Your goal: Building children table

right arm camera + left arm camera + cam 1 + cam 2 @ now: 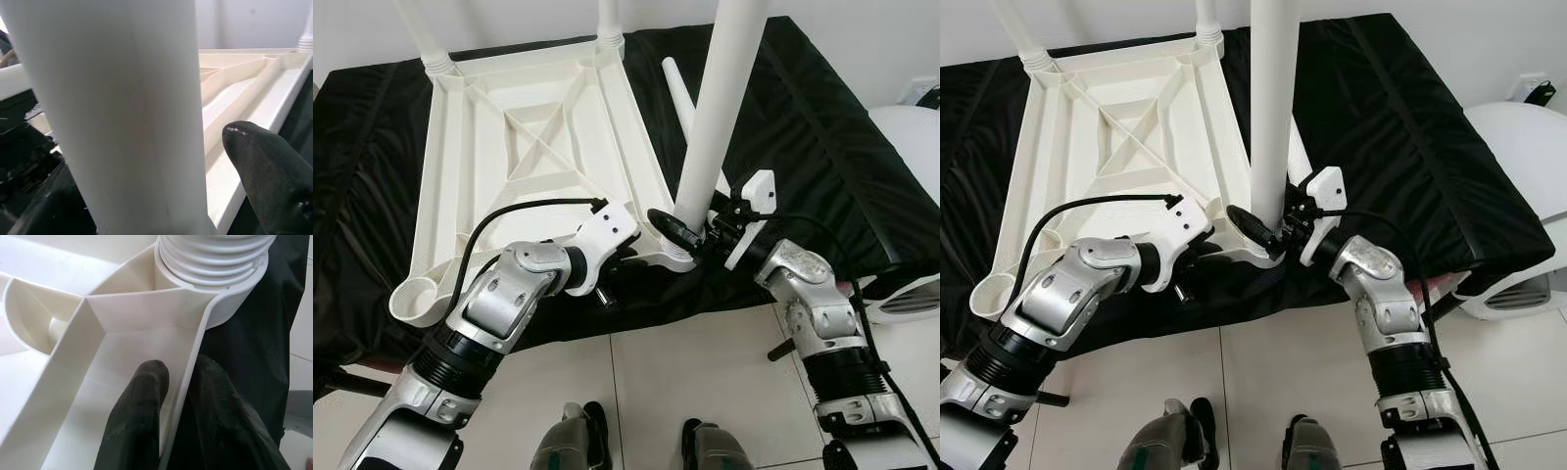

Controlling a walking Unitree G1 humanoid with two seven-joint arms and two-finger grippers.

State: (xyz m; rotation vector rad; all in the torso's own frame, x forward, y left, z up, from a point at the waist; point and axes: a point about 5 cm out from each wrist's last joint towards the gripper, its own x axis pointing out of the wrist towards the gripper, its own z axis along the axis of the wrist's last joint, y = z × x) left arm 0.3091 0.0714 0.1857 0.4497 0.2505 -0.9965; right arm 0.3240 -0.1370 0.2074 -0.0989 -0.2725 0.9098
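While the upturned white plastic children's tabletop (pixel 533 147) lies underside-up on the black-covered counter (pixel 822 137), the left gripper (pixel 178 396) pinches its near edge wall, one black finger (pixel 139 406) inside the rib and one outside, probably to stop the top from turning. At that same near corner, the right gripper (pixel 1268 227) has its fingers open around the base of a tall white plastic leg (pixel 1273 108), which stands with its threaded end in the round corner socket (pixel 215 279); it looks partly screwed in. Two legs already stand in the far corner sockets, the near left socket (pixel 421 294) is empty, and a spare tapered white leg (pixel 677 93) lies on the cover beside the top.
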